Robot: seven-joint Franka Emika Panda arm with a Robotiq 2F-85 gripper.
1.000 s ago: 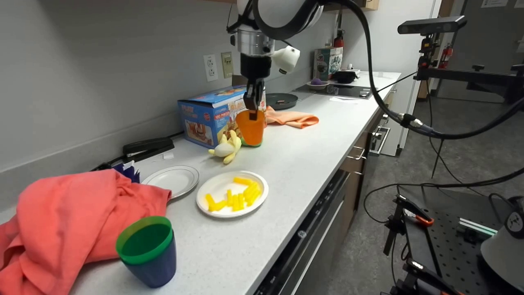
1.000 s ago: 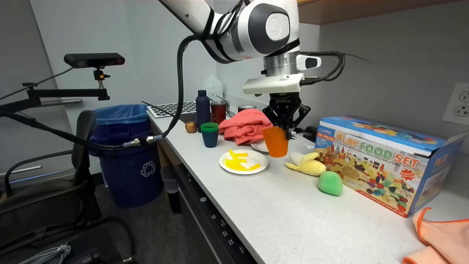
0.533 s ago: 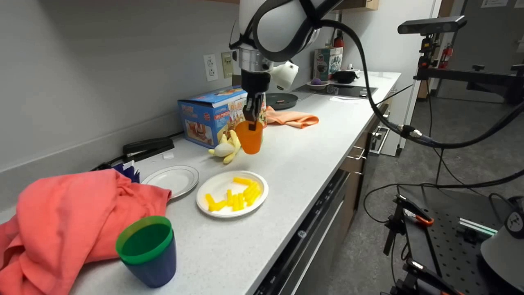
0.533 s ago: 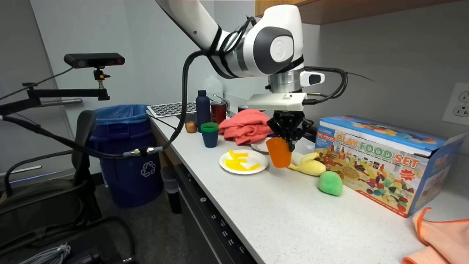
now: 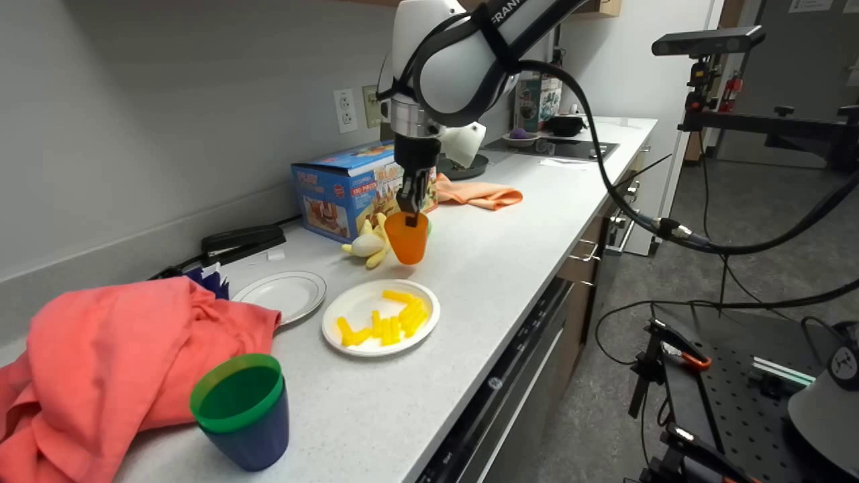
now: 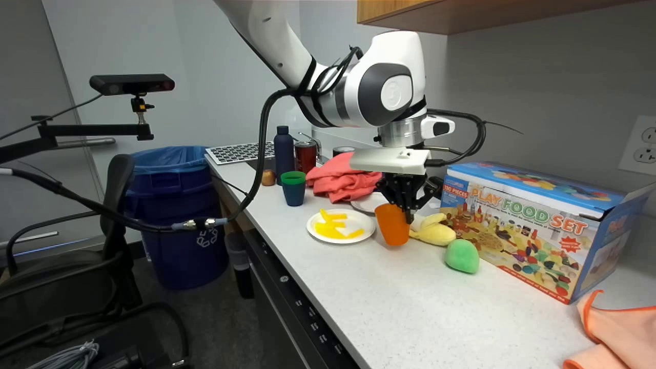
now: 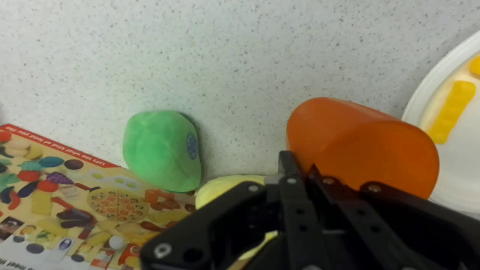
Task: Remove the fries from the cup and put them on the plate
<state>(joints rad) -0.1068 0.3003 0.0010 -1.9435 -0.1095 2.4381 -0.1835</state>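
Note:
My gripper [image 5: 412, 218] is shut on the wall of the orange cup [image 5: 406, 245], one finger inside and one outside, as the wrist view shows at the gripper [image 7: 300, 161]. The cup hangs tilted, low over the counter beside the plate; I cannot tell whether its base touches. In the wrist view the visible inside of the cup [image 7: 382, 157] shows no fries. The yellow fries [image 5: 415, 314] lie spread on the round white plate [image 5: 356, 305]. The plate [image 6: 351, 224] and the cup [image 6: 392, 225] show close together in an exterior view. No fries show on the counter.
A yellow-white plush banana [image 6: 435, 233], a green plush [image 6: 462, 256] and a play food box [image 6: 523, 230] stand beside the cup. A second white dish [image 5: 285, 295], a coral cloth [image 5: 154, 335] and green-blue cups [image 5: 245, 412] lie beyond the plate. A peach cloth [image 5: 480, 193] lies farther back.
My gripper has lowered the cup toward the counter, still holding it. The fries and plate have not moved.

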